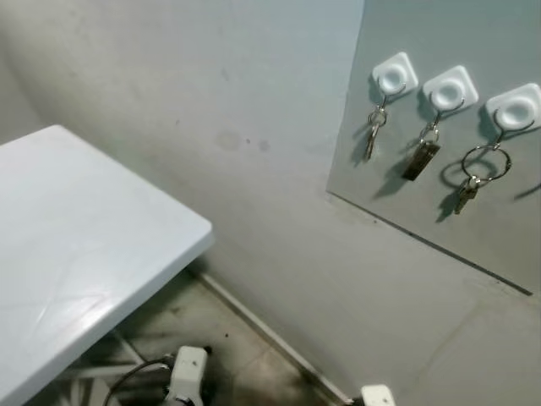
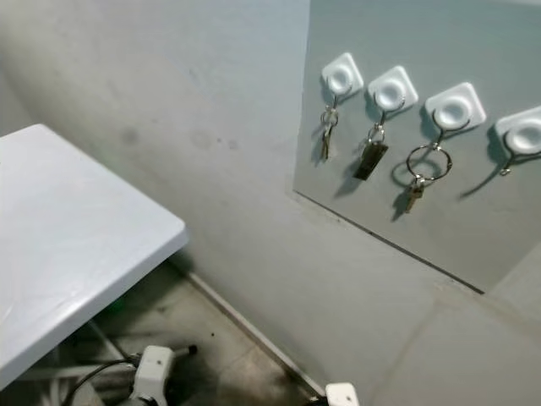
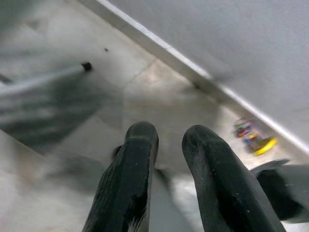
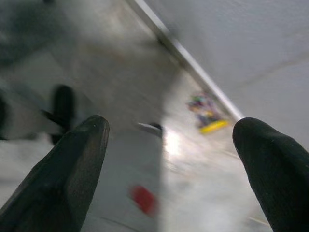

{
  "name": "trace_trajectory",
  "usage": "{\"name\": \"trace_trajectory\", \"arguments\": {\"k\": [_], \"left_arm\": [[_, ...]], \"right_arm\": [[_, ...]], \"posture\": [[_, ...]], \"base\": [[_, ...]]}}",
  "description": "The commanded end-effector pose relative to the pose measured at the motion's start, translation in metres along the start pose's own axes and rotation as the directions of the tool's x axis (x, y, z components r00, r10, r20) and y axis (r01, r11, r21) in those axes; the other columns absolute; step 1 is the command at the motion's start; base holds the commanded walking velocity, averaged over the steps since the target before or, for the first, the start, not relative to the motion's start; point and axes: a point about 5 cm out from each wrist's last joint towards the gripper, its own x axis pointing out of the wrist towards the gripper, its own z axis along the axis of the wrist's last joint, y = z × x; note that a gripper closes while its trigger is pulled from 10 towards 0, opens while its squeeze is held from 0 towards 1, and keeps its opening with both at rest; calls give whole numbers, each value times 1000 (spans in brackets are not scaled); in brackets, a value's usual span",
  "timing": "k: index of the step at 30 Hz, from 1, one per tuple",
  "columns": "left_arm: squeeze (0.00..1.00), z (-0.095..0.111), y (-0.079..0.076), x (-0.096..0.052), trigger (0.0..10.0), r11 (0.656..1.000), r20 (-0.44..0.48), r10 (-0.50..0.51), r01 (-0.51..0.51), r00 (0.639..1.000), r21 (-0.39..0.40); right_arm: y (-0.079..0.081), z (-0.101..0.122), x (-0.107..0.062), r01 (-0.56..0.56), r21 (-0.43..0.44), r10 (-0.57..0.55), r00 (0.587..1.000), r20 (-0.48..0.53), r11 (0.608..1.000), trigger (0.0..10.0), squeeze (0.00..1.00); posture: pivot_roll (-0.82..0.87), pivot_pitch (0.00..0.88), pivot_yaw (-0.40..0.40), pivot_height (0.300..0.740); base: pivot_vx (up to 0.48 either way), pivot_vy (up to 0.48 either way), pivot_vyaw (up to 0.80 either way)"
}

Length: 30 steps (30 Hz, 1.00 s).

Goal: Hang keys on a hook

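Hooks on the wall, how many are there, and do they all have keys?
4 hooks in a row on the grey board. First, second and third each hold keys. The fourth, at the picture's right edge, looks empty. More may hide past that edge.

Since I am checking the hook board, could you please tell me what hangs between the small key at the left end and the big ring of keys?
A dark tag on the second hook hangs between the small key and the big ring, seen in both eye views.
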Motion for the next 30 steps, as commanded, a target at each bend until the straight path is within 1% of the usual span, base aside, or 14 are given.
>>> {"name": "trace_trajectory", "arguments": {"k": [1, 19, 30], "left_arm": [[0, -2, 14, -4, 10000, 999, -16, 41, -40, 999, 15], [0, -5, 14, -4, 10000, 999, -47, 42, -40, 998, 36], [0, -7, 16, -5, 10000, 998, -57, 52, -51, 997, 27]], "right_arm": [[11, 8, 3, -29, -6, 29, 999, 16, 1000, 10000, 0], [12, 5, 3, -34, -14, 34, 999, 6, 999, 10000, 0], [11, 3, 2, -35, -12, 35, 999, -1, 999, 10000, 0]], "posture": [[-83, 0, -12, 740], [-80, 0, -10, 740], [-77, 0, -12, 740]], "base": [[0, 0, 800], [0, 0, 800], [0, 0, 800]]}}
